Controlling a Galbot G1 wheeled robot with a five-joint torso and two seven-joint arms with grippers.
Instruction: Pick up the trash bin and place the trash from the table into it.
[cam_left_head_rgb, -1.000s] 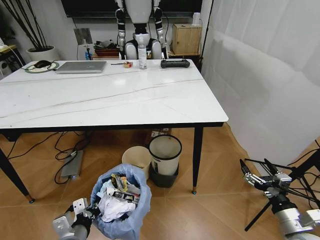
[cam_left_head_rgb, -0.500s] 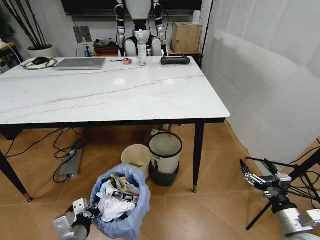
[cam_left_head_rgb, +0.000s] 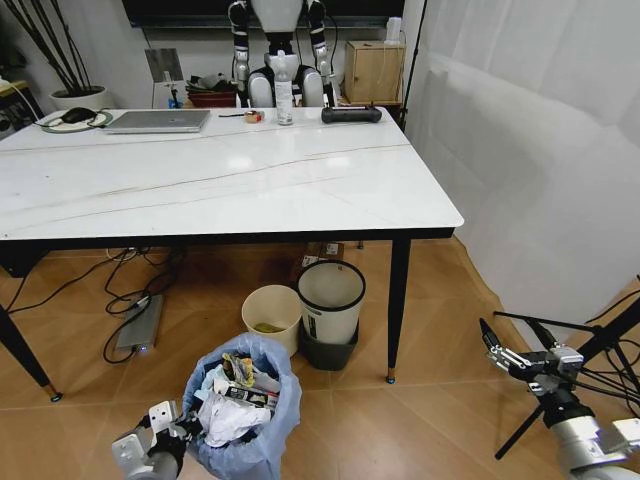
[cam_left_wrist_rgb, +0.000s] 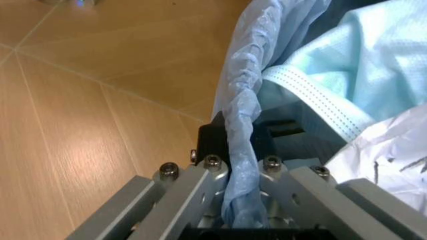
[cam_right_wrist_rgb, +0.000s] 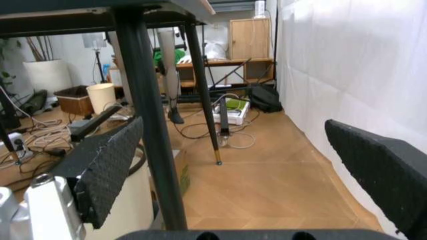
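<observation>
Bin (cam_left_head_rgb: 243, 415) held off floor before table (cam_left_head_rgb: 230, 185), rim bag pinched by left gripper (cam_left_wrist_rgb: 241, 172). Right gripper (cam_left_head_rgb: 512, 350) held apart, fingers spread. Risk judged: thin bag torn, bin dropped.

head camera: shifted | table (cam_left_head_rgb: 230, 180): sits higher in view | objects: unmoved except held bin, lowered

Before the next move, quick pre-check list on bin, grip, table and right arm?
1. Left hand shut on the trash bin bag rim: ok.
2. Grip on the hard rim under the bag: cannot tell.
3. Bin already holds the trash, piled near rim height: ok, watch for spill.
4. The table free of litter: ok; a laptop and small items sit at the far edge.
5. Right hand open, low, apart from the table leg: ok.
</observation>
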